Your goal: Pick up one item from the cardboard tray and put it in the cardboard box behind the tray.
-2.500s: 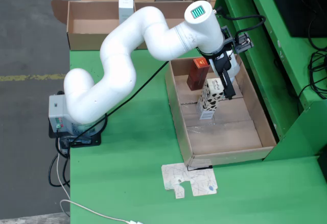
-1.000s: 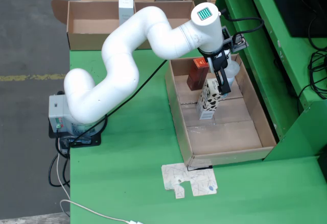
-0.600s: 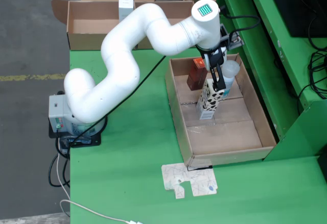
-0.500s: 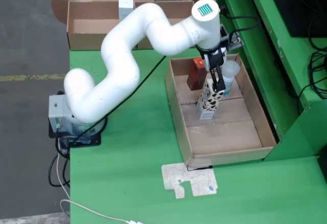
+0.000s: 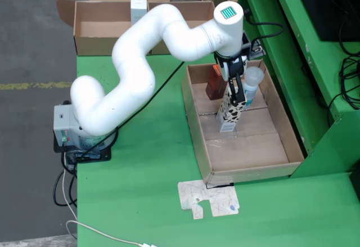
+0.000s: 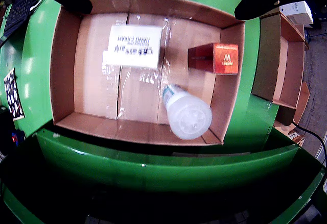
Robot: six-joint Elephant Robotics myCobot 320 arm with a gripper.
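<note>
The black end effector (image 5: pixel 239 92), fingers spread and empty, hangs over the brown cardboard tray (image 6: pixel 66 71) holding a white black-patterned carton (image 6: pixel 134 46), a red-orange box (image 6: pixel 214 58) and a white-capped bottle (image 6: pixel 188 115).

- Green counter (image 5: pixel 146 168) — smooth and matte.
- Grey concrete floor (image 5: pixel 34 39) to its left, crossed by a worn yellow line (image 5: pixel 28 85).
- Green frame (image 5: pixel 298 61) — along the right.
</note>
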